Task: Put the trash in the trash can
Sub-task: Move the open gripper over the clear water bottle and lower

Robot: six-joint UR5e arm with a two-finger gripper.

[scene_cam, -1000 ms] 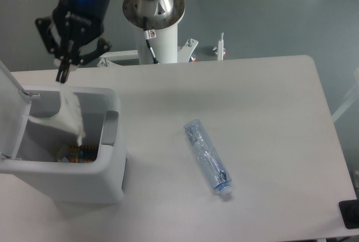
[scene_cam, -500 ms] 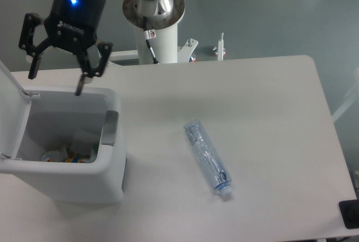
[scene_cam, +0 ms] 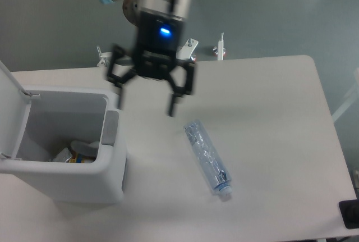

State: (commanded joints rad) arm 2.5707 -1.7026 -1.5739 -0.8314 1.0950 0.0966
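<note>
You have one gripper (scene_cam: pixel 147 106) in view, its two fingers spread wide and holding nothing, with a blue light lit on the body above them. It hangs over the table (scene_cam: pixel 269 113) between the trash can and the bottle, its image slightly blurred.

One crushed bottle (scene_cam: pixel 207 158) lies flat on the table, clear with a bluish tint, its capped end pointing toward the lower right. It sits just below and to the right of the gripper in the picture; the nearer fingertip (scene_cam: pixel 171 110) is close to the bottle's upper end but apart from it.

One trash can (scene_cam: pixel 109 158) stands at the left, white and boxy, its lid flipped up against the left edge and a grey tab on the right rim. Inside it you can see a heap of pale and coloured scraps; you cannot pick out the clear packet among them with any certainty.

Behind the table stands the arm's white base column.
</note>
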